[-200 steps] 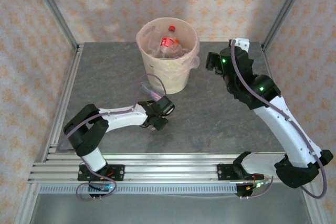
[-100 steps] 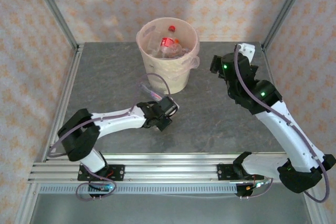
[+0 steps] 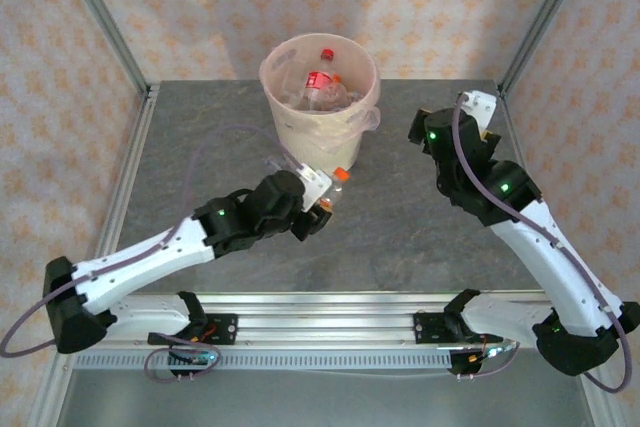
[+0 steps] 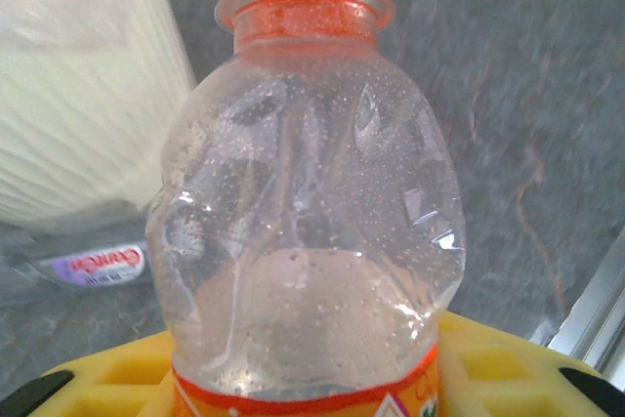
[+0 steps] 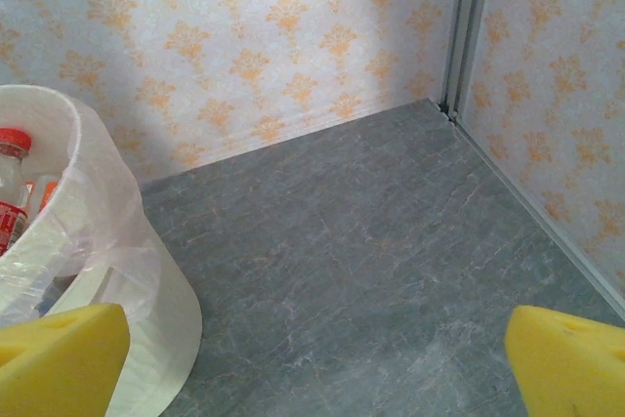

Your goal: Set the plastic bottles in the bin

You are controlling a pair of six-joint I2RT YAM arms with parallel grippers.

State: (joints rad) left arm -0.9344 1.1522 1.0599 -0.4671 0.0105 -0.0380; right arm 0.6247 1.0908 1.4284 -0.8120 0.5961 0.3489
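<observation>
At 6 o'clock from the bin (image 3: 322,142), the left gripper (image 3: 322,203) clasps an orange-capped bottle (image 4: 308,231); other bottles (image 3: 318,83) lie inside the bin. At 3 o'clock, the right gripper (image 5: 314,354) stands released.

bottle (image 4: 303,231): clear glossy dented plastic | bin (image 3: 320,142): matt cream plastic | table (image 3: 420,232): matt, possibly stone-look laminate

White-shelled left arm (image 3: 140,262), matching right arm (image 3: 550,247), black joint housings and black bases, small green lights at the joints, thin purplish-grey cables (image 3: 232,129) looping alongside each, yellow moulded fingers (image 5: 571,363), recessed pockets.
</observation>
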